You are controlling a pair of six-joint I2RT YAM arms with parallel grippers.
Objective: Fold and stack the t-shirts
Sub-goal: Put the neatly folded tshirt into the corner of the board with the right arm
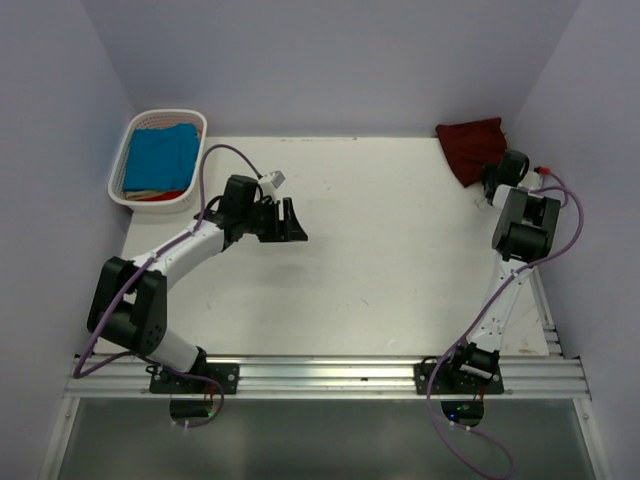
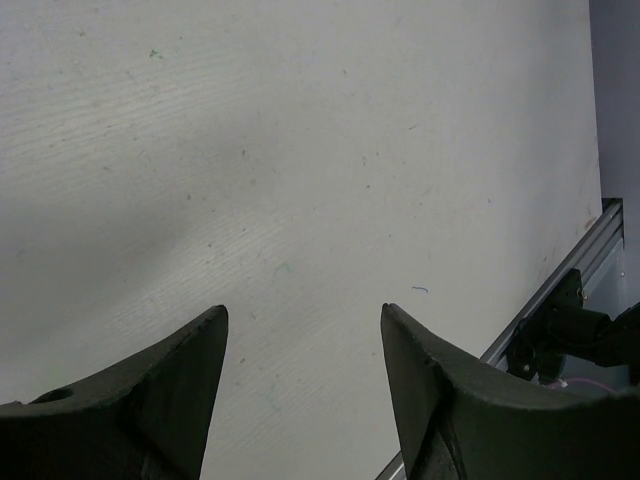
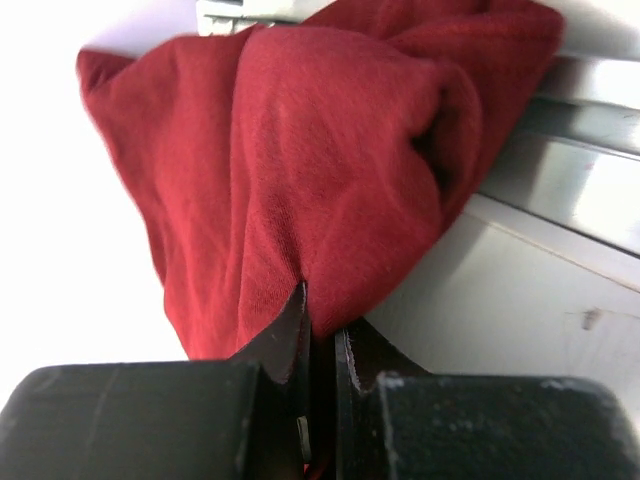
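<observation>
right wrist view: right gripper point(image 3: 320, 312) pinches a fold of the maroon t-shirt point(image 3: 320, 160) — soft, limp, light; likely best gripped at a hem. left gripper point(image 2: 302, 310) stands wide, empty.

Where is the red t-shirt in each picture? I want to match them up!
Top external: the maroon t-shirt lies bunched at the far right corner of the white table.
Left wrist: not in it.
Right wrist: it fills the middle, pinched in the shut right end effector.
Shared landmark: the white table, which shows in every view.
</observation>
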